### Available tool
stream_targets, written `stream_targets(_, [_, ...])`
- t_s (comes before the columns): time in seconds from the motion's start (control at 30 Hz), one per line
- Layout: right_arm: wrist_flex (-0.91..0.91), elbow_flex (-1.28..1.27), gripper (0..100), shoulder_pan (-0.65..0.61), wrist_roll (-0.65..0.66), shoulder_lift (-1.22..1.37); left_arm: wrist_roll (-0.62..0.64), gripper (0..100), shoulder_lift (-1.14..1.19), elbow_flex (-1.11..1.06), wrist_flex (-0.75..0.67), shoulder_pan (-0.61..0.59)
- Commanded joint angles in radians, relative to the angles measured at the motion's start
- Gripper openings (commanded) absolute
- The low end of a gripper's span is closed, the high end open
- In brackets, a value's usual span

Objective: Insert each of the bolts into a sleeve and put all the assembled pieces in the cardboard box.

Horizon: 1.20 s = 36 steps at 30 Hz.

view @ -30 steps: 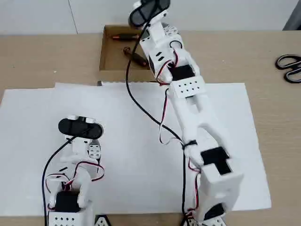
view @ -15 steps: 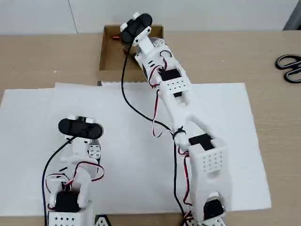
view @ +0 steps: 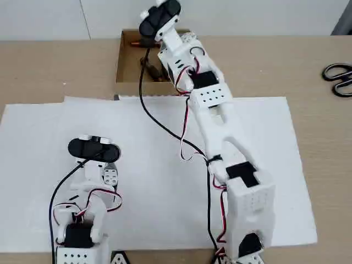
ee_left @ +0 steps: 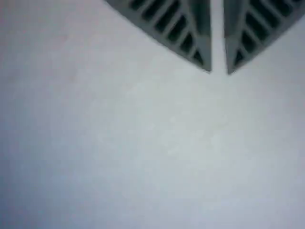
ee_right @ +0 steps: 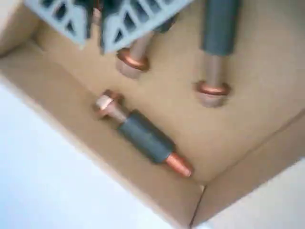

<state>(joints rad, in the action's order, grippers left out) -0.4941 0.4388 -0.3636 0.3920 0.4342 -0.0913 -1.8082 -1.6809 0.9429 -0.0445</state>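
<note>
Several assembled pieces lie inside the cardboard box (ee_right: pixel 95 157). Each is a copper bolt in a dark grey sleeve. One (ee_right: pixel 143 138) lies along the box wall near a corner, a second (ee_right: pixel 217 47) is farther in, and a third (ee_right: pixel 136 55) is just under my right gripper (ee_right: pixel 95 33). That gripper hovers above the box floor with its fingers shut to a thin slit, and I see nothing held. In the high view the right arm (view: pixel 212 99) stretches to the box (view: pixel 126 71) at the table's far side. My left gripper (ee_left: pixel 217 71) is shut just over the white paper.
A large white paper sheet (view: pixel 154 165) covers the table's middle. The left arm (view: pixel 91 165) rests folded near the front edge. Scissors (view: pixel 338 78) lie at the far right on the wooden tabletop.
The right arm dipped toward the far-left part of the box, then pulled back and up a little. The left arm stayed still.
</note>
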Motion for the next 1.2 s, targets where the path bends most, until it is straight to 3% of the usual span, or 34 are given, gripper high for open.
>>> stream_targets(0.0, [-0.128, 0.055, 0.3, 0.002, -0.032, -0.186, -0.002, 1, -0.009, 0.002, -0.026, -0.002])
stream_targets(0.17, [-0.364, 0.055, 0.3, 0.004, -0.155, -0.346, -0.002, 1, -0.009, 0.002, -0.026, -0.002])
stream_targets(0.3, [-0.455, 0.055, 0.3, 0.012, -0.215, -0.404, -0.002, 1, -0.009, 0.002, -0.026, -0.002])
stream_targets(0.83, [-1.092, 0.049, 0.3, 0.246, -0.476, -0.756, -0.002, 1, -0.009, 0.002, -0.026, -0.002])
stream_targets(1.0, [-1.164, 0.017, 0.3, 0.248, -0.540, -0.820, -0.002, 1, -0.009, 0.002, -0.026, -0.002])
stream_targets(1.17, [-1.152, -0.222, 0.3, 0.242, -0.540, -1.033, -0.002, 1, -0.009, 0.002, -0.026, -0.002])
